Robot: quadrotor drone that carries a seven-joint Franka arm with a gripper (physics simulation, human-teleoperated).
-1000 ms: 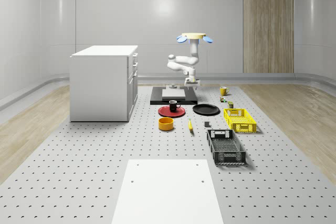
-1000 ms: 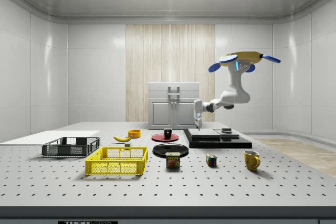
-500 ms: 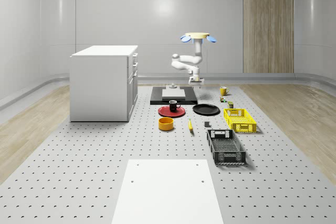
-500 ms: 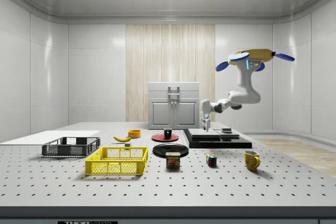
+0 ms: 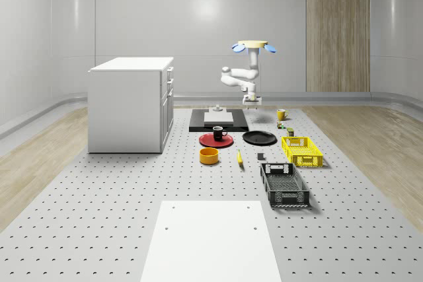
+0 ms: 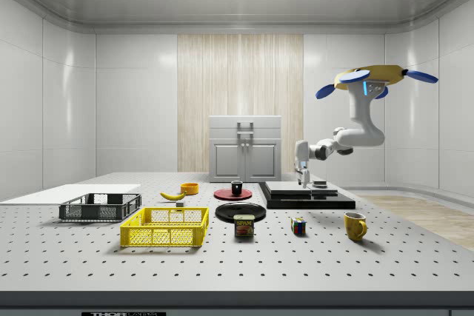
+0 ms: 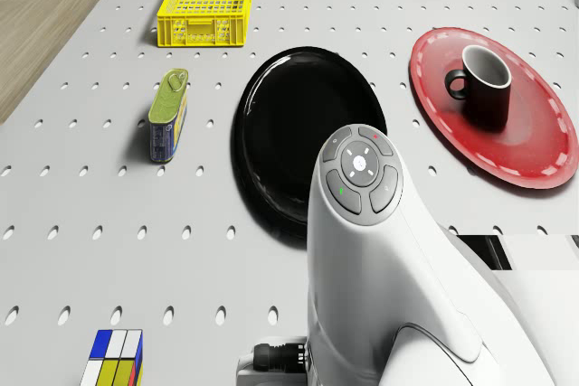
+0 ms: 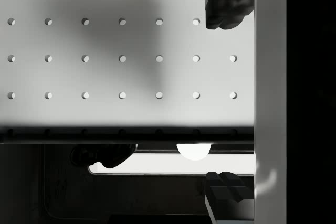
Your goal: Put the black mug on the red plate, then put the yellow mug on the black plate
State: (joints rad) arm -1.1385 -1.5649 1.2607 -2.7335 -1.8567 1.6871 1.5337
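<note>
The black mug stands upright on the red plate. Beside that plate lies the black plate, with nothing on it. The yellow mug stands on the table toward the whole-scene view's right rear. The drone hovers above the right end of the black platform. Its arm hangs down, and the gripper is open with nothing between its fingers, over the platform's edge, between platform and yellow mug.
A white cabinet stands at the whole-scene view's left. In front lie an orange bowl, a banana, a yellow crate, a black crate and a white sheet. A can and a colour cube sit near the black plate.
Drone and arm have drifted toward the whole-scene view's right, off the middle of the platform and closer to the yellow mug. The mugs and plates have stayed put.
</note>
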